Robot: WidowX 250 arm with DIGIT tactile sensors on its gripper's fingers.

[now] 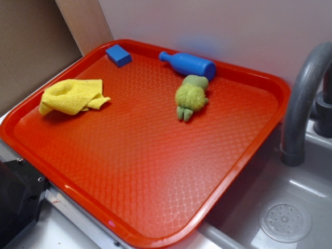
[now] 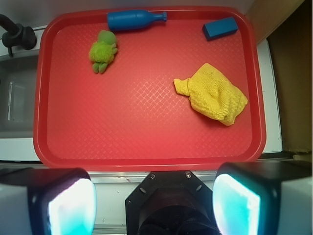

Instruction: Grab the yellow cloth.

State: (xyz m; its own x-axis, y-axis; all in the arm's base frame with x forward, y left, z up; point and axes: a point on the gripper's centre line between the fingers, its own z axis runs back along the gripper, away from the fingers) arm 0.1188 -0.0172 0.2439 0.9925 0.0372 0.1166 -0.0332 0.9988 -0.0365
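Four things are carried by a red tray (image 1: 155, 171), whose raised rim runs all round and whose patterned floor is left bare over most of its middle and near half. A grey sink (image 1: 280, 218) with a curved faucet (image 1: 303, 98) is seen just beside one short side of the tray, and a pale wall is found close behind the far long rim in the exterior view.

By size, the yellow cloth (image 2: 212, 94) comes first after the tray. In the wrist view it is found in the right half of the tray, nearer the right rim than the middle, clear of every rim and well apart from the other things. It is crumpled into wrinkly folds; its long axis is laid on a slant, from a narrow corner pointing toward the tray's middle to a broader bunched end toward the near right corner. Bare tray is left on all sides of it.

A blue bottle (image 2: 134, 20) is laid on its side along the far rim. A yellow-green plush toy (image 2: 102, 51) is placed just beside it, toward the sink side. A small blue block (image 2: 220, 28) is set near the far right corner.

The gripper (image 2: 154, 203) is held above the near rim, outside the tray; the jaws are spread wide, nothing is held between them, and nothing is touched.
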